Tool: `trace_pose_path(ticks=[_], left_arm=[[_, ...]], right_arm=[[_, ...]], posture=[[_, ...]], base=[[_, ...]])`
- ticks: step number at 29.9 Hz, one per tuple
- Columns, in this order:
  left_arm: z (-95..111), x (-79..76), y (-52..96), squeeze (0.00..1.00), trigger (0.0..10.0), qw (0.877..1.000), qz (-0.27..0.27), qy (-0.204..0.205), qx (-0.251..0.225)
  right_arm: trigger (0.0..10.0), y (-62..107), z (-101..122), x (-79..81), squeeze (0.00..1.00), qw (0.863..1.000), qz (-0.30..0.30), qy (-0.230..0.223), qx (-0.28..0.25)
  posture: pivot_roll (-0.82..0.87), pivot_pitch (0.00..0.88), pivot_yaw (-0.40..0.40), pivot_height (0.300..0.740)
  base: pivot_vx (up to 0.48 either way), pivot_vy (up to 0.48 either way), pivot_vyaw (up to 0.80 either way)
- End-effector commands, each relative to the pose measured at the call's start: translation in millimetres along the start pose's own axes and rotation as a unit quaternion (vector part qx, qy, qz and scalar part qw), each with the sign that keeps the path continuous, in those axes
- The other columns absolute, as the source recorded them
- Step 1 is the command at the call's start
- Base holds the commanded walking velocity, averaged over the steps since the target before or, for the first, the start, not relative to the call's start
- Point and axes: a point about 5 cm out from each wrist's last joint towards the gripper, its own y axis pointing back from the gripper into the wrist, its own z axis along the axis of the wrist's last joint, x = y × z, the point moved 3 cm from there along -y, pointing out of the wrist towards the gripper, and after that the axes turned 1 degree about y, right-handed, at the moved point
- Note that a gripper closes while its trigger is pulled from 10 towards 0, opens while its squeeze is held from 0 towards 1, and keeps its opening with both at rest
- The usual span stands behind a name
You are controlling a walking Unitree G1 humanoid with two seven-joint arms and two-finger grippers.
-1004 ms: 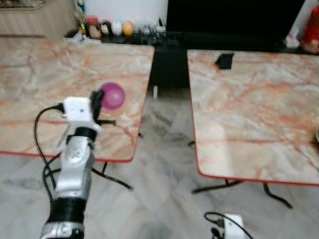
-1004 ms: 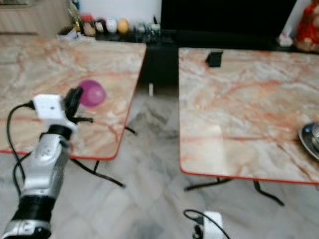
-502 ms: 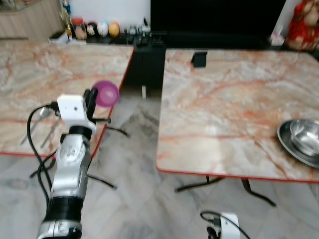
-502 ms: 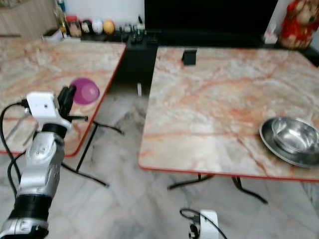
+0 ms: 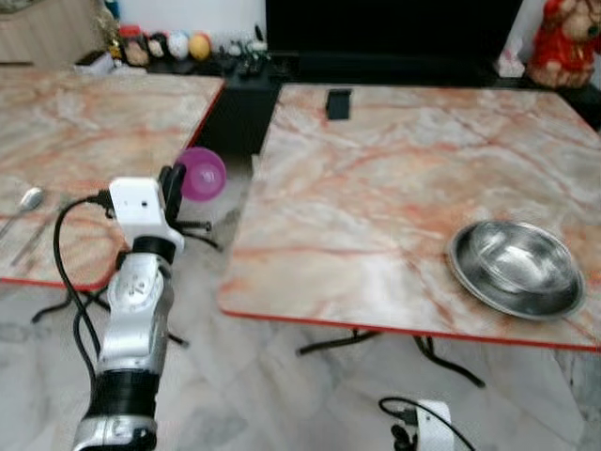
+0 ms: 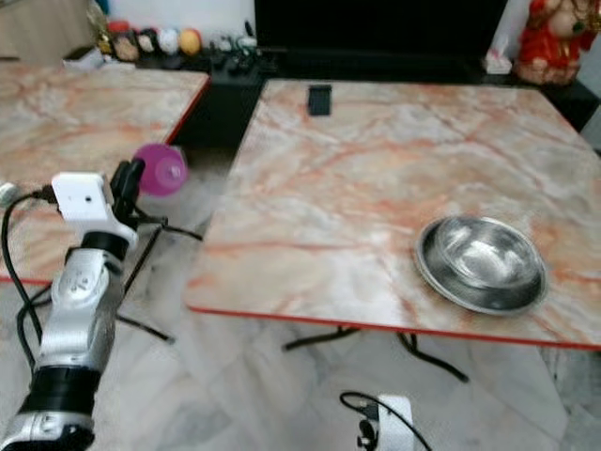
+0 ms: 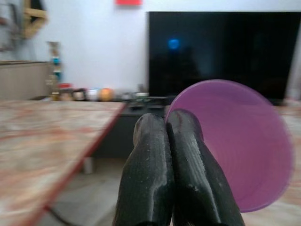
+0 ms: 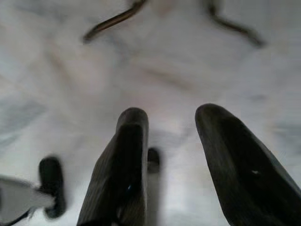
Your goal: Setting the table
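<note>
My left gripper [image 5: 178, 188] is raised in front of me and shut on the rim of a purple plastic cup [image 5: 203, 174], held in the air over the gap between two tables. In the left wrist view the two fingers [image 7: 164, 174] are pressed together against the cup [image 7: 240, 141], whose mouth faces the camera. A steel bowl [image 5: 515, 266] sits on a steel plate near the front right of the marble table [image 5: 376, 188]. My right gripper [image 8: 176, 165] hangs low, open, over the floor.
A second marble table [image 5: 75, 132] stands to the left, with a spoon [image 5: 26, 202] on it. A small black object [image 5: 338, 102] lies at the far edge of the right table. A dark TV cabinet [image 5: 394, 38] and a red figure [image 5: 563, 42] stand behind.
The view has swung to the right: both tables slid left in the picture and the steel bowl came fully into view. My left gripper still holds the cup at the same height.
</note>
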Motion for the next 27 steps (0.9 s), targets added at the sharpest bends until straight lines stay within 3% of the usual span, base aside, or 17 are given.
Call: trace_pose_path(ticks=[1, 18, 27], left_arm=[[7.3, 9.1, -2.4, 0.00, 10.0, 1.000, 0.009, -0.008, -0.011], [5.4, 8.2, -1.5, 0.00, 10.0, 1.000, 0.003, -0.011, -0.005], [2.7, 11.1, 0.7, 0.00, 10.0, 0.999, -0.009, -0.031, 0.004]], right_arm=[[10.0, -0.5, -0.5, 5.3, 0.00, 1.000, 0.006, -0.002, 0.002], [10.0, -0.5, -0.7, 5.8, 0.00, 1.000, 0.007, -0.002, 0.003], [10.0, -0.3, -1.1, 4.8, 0.00, 1.000, 0.007, 0.000, 0.003]], posture=[[0.07, 0.000, -0.017, 0.740], [0.07, 0.000, -0.017, 0.740], [0.07, 0.000, -0.021, 0.740]], base=[[0.000, -0.349, 0.00], [0.000, -0.350, 0.00], [0.000, -0.351, 0.00]])
